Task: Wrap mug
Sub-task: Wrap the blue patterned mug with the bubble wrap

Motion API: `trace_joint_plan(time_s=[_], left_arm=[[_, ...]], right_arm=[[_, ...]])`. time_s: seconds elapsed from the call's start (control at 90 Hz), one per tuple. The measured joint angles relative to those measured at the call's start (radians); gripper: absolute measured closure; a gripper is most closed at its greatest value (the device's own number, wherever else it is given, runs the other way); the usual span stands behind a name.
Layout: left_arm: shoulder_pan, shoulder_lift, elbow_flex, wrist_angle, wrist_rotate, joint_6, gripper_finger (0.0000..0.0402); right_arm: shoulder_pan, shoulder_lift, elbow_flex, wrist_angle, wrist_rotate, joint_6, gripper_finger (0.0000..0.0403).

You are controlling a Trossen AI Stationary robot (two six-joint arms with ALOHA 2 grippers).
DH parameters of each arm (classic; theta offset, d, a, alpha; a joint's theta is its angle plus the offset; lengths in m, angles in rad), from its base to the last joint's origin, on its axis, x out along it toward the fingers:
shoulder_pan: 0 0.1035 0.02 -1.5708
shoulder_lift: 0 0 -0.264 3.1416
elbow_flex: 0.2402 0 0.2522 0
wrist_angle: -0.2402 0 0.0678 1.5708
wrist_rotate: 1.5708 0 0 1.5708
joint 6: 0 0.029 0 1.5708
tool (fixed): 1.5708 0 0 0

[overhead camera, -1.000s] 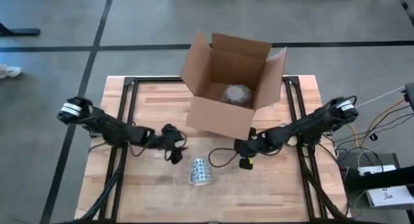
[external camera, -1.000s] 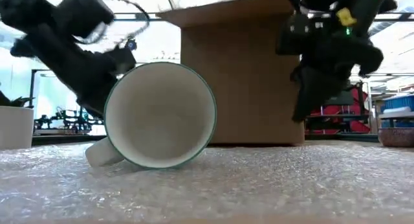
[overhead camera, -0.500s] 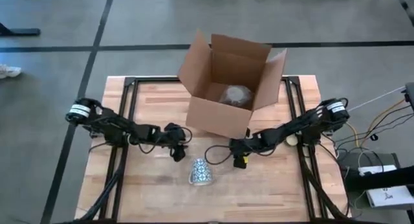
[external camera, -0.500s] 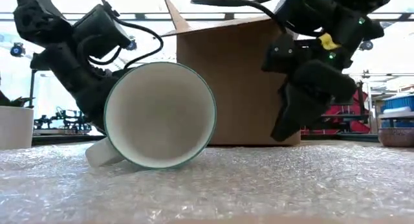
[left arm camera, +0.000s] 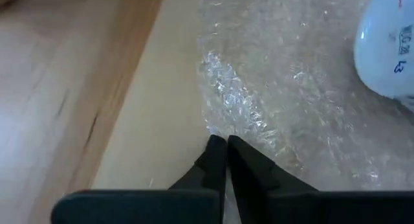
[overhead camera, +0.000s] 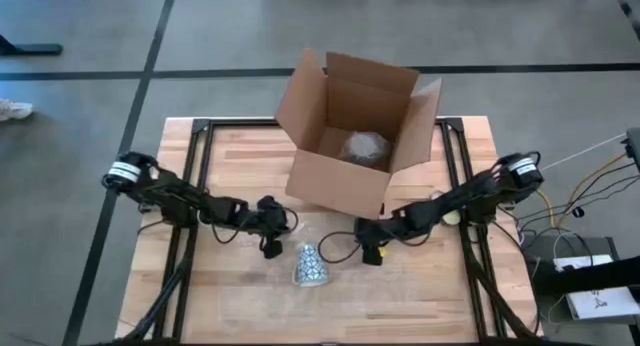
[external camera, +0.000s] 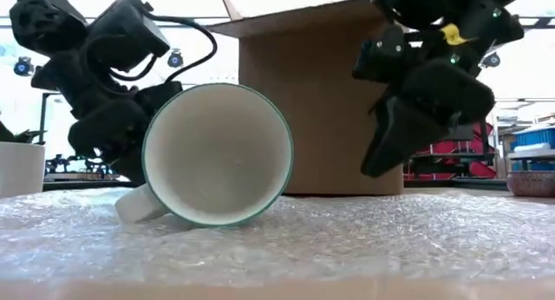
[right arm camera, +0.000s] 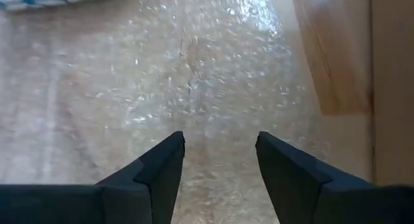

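A white mug with a blue pattern lies on its side on a sheet of clear bubble wrap, handle down on the sheet and mouth toward the near edge. My left gripper is to the mug's left, shut on the wrap's left edge. My right gripper is to the mug's right. It is open, with its fingers slanting down over the wrap near the sheet's right edge and nothing between them. My left gripper pinches the bubble wrap's left edge between its two fingertips, coming at it low from the table's left. The wrap is crumpled just ahead of the fingers, and the rest lies flat on the table under the mug.
An open cardboard box stands just beyond the mug, with a bubble-wrapped item inside. Bare wooden table lies around the sheet. A white plant pot stands at the far left in the low view.
Both grippers have barely moved and are still beside the mug, the left on the wrap's left edge, the right over its right side. The mug has stayed put.
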Motion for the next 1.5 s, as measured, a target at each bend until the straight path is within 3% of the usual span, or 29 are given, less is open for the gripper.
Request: trace_joint_plan(time_s=[0.211, 0.544, 0.767, 1.156, 1.267, 1.5], left_arm=[[-0.031, -0.061, 0.079, -0.053, -0.033, 0.062, 0.0401], [-0.230, -0.058, 0.239, -0.169, -0.058, 0.103, 0.0401], [-0.322, -0.059, 0.266, -0.174, -0.084, 0.073, 0.0401], [-0.361, -0.010, 0.249, -0.142, -0.088, 0.050, 0.0402], [-0.377, 0.003, 0.257, -0.130, -0.038, 0.061, 0.0402], [-0.398, 0.027, 0.266, -0.095, -0.040, 0.062, 0.0402]], right_arm=[[0.036, -0.009, 0.000, 0.028, -0.036, 0.046, 0.0246], [0.095, -0.003, 0.002, 0.113, -0.053, 0.098, 0.0259], [0.135, -0.002, 0.053, 0.123, -0.049, 0.112, 0.0250], [0.181, 0.134, 0.313, 0.110, -0.034, -0.099, 0.0232], [0.187, 0.204, 0.430, 0.068, -0.034, -0.201, 0.0225], [0.131, 0.290, 0.657, -0.088, -0.054, -0.367, 0.0229]])
